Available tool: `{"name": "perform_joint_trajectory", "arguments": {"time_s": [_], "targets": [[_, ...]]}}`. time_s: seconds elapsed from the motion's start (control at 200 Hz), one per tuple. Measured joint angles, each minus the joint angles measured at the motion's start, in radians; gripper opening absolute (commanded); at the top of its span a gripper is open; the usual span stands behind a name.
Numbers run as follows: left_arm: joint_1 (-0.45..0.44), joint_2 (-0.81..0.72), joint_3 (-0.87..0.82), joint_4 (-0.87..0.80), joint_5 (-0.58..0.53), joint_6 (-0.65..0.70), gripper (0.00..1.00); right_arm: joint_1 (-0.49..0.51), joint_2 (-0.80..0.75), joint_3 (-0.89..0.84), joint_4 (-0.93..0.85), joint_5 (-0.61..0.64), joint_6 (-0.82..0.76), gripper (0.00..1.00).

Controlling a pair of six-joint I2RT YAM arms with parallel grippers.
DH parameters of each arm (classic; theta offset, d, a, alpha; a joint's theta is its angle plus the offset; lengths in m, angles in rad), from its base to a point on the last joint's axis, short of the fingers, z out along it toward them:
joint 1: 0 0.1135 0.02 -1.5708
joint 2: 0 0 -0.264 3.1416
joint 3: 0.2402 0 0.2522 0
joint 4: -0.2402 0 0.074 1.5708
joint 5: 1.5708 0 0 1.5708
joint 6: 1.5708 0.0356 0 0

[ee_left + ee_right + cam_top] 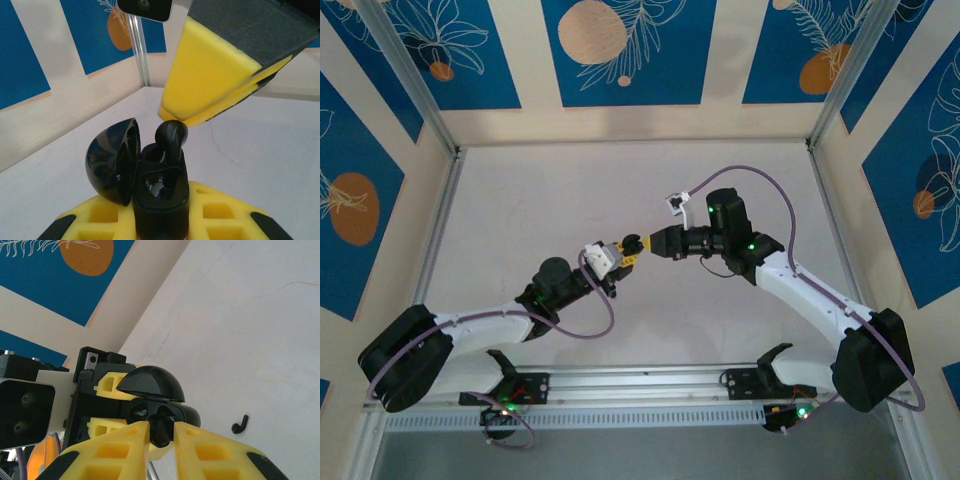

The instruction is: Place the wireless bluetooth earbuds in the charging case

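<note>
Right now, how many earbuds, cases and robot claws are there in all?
Earbuds: 2, the held earbud in the right gripper and the loose earbud on the table.
Charging case: 1, open, in the left gripper.
Grippers: 2.
Total: 5.

Left arm: stretched low from its base, forearm angled up toward the charging case (161, 200).
Left gripper (618, 262): clamped on the case's lower body, yellow pads on either side.
Right arm: elbow raised, wrist level, pointing at the case.
Right gripper (161, 429): fingertips pinched on an earbud (171, 135) at the case's open top.
</note>
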Motion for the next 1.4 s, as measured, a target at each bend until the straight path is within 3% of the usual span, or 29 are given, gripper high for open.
{"name": "perform_joint_trajectory", "arguments": {"time_s": [0.34,0.63,0.89,1.205,1.395], "targets": [[0.0,-0.013,0.0,-0.001,0.004,0.0,0.2,-0.002,0.002,0.001,0.0,0.011,0.0,0.18],[0.005,-0.037,0.0,-0.042,-0.05,-0.015,0.19,-0.002,-0.014,0.011,-0.039,0.047,-0.01,0.41],[0.118,-0.153,-0.045,-0.145,-0.107,-0.132,0.19,0.066,0.004,0.123,-0.245,0.189,-0.074,0.47],[0.306,-0.417,-0.134,-0.383,-0.131,-0.307,0.19,0.183,0.275,0.266,-0.37,0.246,-0.164,0.51],[0.371,-0.516,-0.148,-0.502,-0.138,-0.37,0.19,0.235,0.497,0.39,-0.389,0.236,-0.228,0.52]]}}
